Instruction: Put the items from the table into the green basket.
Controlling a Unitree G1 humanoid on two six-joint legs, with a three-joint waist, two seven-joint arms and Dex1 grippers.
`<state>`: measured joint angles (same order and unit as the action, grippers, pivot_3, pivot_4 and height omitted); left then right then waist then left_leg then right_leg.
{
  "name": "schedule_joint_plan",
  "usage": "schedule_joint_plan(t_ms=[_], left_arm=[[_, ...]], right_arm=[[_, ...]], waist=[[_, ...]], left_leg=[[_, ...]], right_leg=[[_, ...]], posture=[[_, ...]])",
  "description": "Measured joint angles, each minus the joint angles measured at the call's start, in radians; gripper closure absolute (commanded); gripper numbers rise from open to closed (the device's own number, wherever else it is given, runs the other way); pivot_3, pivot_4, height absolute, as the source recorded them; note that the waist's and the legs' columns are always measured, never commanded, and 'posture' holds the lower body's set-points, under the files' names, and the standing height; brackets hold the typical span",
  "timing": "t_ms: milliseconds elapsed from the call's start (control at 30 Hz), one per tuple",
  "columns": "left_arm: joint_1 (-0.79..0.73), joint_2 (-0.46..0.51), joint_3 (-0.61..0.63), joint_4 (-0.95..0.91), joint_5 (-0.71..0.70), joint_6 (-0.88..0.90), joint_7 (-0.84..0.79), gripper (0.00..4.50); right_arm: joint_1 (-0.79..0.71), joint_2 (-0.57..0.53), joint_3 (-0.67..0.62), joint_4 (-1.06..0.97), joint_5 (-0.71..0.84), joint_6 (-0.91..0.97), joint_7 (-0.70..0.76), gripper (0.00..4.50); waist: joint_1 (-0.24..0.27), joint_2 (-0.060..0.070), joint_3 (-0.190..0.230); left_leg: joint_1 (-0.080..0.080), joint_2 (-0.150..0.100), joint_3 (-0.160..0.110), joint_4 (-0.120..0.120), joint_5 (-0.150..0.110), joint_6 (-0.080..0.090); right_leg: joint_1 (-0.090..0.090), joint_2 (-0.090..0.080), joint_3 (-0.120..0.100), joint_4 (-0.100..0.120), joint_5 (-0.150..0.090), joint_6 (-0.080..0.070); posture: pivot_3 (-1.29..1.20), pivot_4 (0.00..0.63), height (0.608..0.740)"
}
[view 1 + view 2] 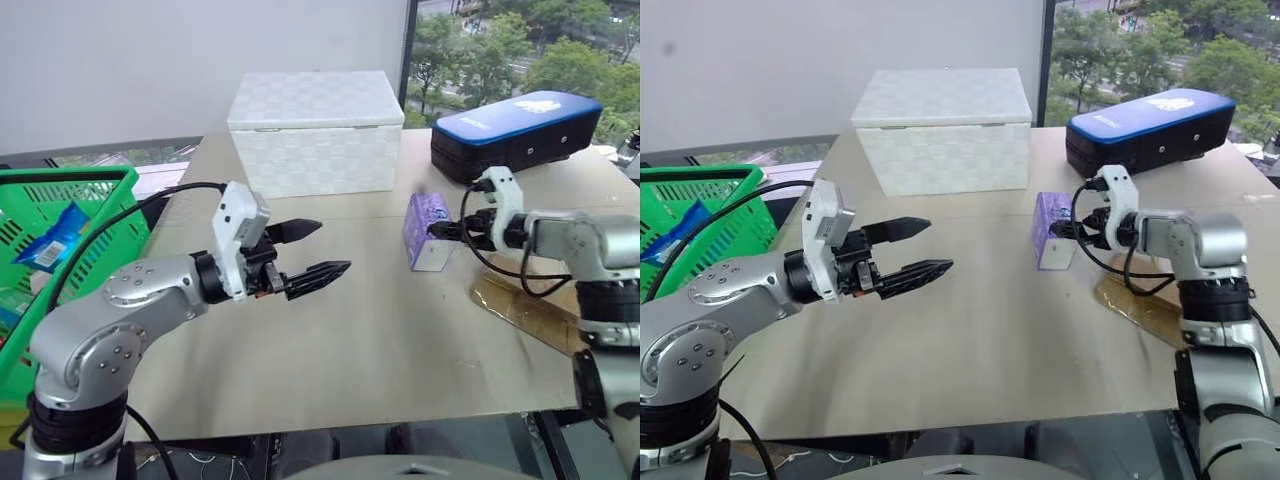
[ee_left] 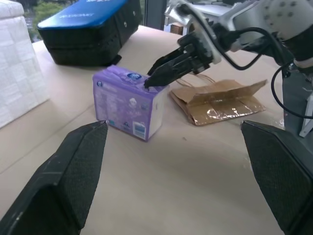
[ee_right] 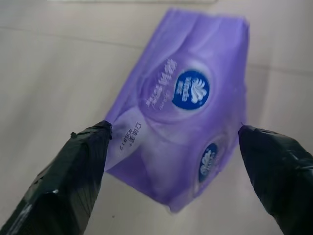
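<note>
A lilac-purple soft pack stands on the beige table, right of its middle. My right gripper is open and reaches in from the right. Its two black fingers straddle the pack's upper end, close against its sides. In the left wrist view the right gripper's tips sit at the pack's top corner. My left gripper hangs open and empty above the table's middle, pointing toward the pack, well apart from it. The green basket stands off the table's left edge and holds a blue-and-white packet.
A large white woven box stands at the back centre, behind and to the left of the pack. A blue-topped black case lies at the back right. A flattened brown cardboard piece lies under my right forearm.
</note>
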<state>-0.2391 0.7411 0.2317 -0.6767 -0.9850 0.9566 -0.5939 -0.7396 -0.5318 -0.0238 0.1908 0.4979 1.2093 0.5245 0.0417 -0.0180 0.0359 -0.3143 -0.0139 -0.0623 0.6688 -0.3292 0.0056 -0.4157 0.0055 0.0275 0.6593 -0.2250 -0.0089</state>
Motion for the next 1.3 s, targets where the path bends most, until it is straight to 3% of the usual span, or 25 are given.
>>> schedule_joint_plan(t_ms=[133,267,333,567,667,767,867,900,967,1033,1300], left_arm=[[0.027,0.007,0.008,-0.011,-0.002,-0.004,0.014,0.0],[0.063,-0.008,0.043,-0.019,-0.062,-0.003,0.066,0.0],[0.077,-0.039,0.055,-0.017,-0.134,0.001,0.114,0.0],[0.112,-0.136,0.071,0.114,-0.489,0.016,0.354,0.0],[0.132,-0.149,0.048,0.155,-0.51,0.008,0.384,0.0],[0.149,-0.138,0.014,0.157,-0.489,0.011,0.374,0.0],[0.155,-0.113,0.013,0.156,-0.488,0.01,0.354,0.0],[0.155,-0.1,0.013,0.151,-0.485,0.009,0.346,0.0],[0.157,-0.087,0.013,0.142,-0.472,0.007,0.332,0.0],[0.167,-0.064,0.014,0.135,-0.464,0.0,0.313,0.0],[0.208,-0.03,0.017,0.096,-0.45,-0.013,0.292,0.0]], right_arm=[[-0.035,-0.003,0.04,0.071,-0.034,-0.059,0.046,3.2],[-0.035,-0.024,0.023,0.065,-0.021,-0.074,0.099,4.46],[-0.024,-0.026,-0.025,0.042,0.018,-0.053,0.122,4.46],[0.011,0.08,-0.306,-0.271,0.397,0.204,0.148,4.46],[0.043,0.138,-0.299,-0.392,0.428,0.226,0.068,4.46],[0.094,0.102,-0.164,-0.417,0.272,0.11,-0.03,3.68],[0.117,0.045,-0.096,-0.408,0.155,0.041,-0.091,2.27],[0.117,0.025,-0.087,-0.409,0.127,0.029,-0.108,1.61],[0.117,-0.005,-0.062,-0.411,0.091,0.015,-0.122,0.95],[0.117,-0.041,-0.012,-0.418,0.035,-0.006,-0.135,0.01],[0.131,0.022,0.052,-0.457,-0.003,0.01,-0.165,0.01]], waist=[[0.002,0.0,0.0],[0.005,0.0,0.0],[0.006,0.0,0.0],[0.008,0.002,0.0],[0.004,0.003,-0.001],[0.001,0.003,-0.001],[-0.001,0.004,0.0],[-0.002,0.004,0.0],[-0.004,0.005,0.0],[-0.006,0.005,0.0],[-0.001,0.005,0.0]], left_leg=[[0.0,0.0,-0.001,0.0,0.0,0.0],[0.001,0.001,-0.003,0.0,0.0,0.0],[0.001,0.001,-0.005,0.0,0.0,0.001],[0.0,0.003,-0.01,0.0,-0.001,0.001],[0.001,0.0,-0.011,0.0,-0.001,0.001],[0.0,-0.002,-0.01,0.0,0.0,0.0],[0.0,-0.002,-0.01,0.0,0.002,-0.004],[0.0,-0.002,-0.01,-0.001,0.002,-0.004],[0.0,-0.002,-0.01,-0.001,0.002,-0.004],[0.0,-0.001,-0.009,-0.002,0.002,-0.004],[0.0,-0.001,-0.01,-0.002,0.002,-0.004]], right_leg=[[0.0,0.0,0.0,0.0,0.0,0.0],[0.0,-0.001,0.0,0.0,0.0,0.0],[0.0,-0.001,0.0,0.0,0.0,0.0],[0.001,-0.002,-0.004,0.0,0.0,0.0],[0.001,-0.002,-0.004,0.0,0.0,0.001],[0.001,-0.002,-0.004,0.0,0.0,0.001],[0.001,-0.003,-0.004,-0.001,-0.001,0.001],[0.001,-0.003,-0.004,-0.001,-0.001,0.001],[0.001,-0.002,-0.003,-0.002,-0.001,0.001],[0.0,-0.002,-0.003,-0.002,-0.001,0.001],[0.001,-0.001,-0.003,-0.002,-0.002,0.002]], posture=[[0.17,0.002,0.74],[0.16,0.005,0.74],[0.15,0.004,0.74],[0.09,0.0,0.74],[0.08,0.0,0.74],[0.08,0.0,0.74],[0.08,0.0,0.74],[0.09,0.0,0.74],[0.09,0.0,0.74],[0.1,0.0,0.74],[0.12,0.0,0.74]])
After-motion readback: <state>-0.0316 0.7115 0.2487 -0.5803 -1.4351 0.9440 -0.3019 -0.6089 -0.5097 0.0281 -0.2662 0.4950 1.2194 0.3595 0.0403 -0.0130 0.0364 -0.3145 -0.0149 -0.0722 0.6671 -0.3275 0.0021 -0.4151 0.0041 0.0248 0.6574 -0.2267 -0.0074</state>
